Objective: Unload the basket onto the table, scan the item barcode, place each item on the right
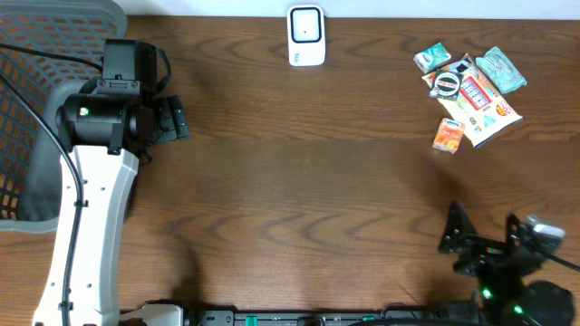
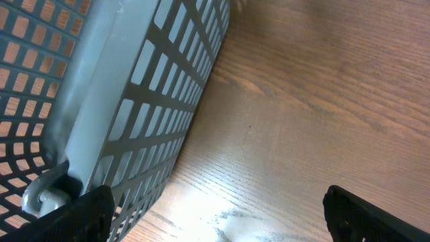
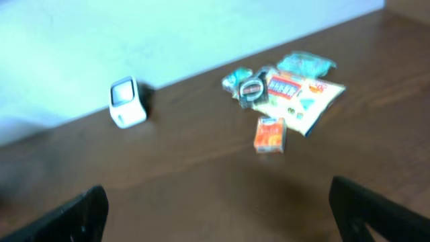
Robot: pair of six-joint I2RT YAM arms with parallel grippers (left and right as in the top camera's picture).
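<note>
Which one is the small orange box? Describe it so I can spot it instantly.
Look at the table's far right corner, where a pile of snack packets lies. The small orange box sits just in front of that pile, slightly apart; it is the only orange item there.

The left arm (image 1: 86,226) has a long white link with rounded edges, a thin black cable running along it. It meets a fat black cylindrical joint (image 1: 95,122) where a tiny green light glows. Past that sits a boxy black wrist block, then the left hand (image 1: 172,120), all matte black. The right arm (image 1: 517,290) is black throughout, also showing a small green light, with a grey block on top. The right hand (image 1: 480,237) carries angular black fingers.
</note>
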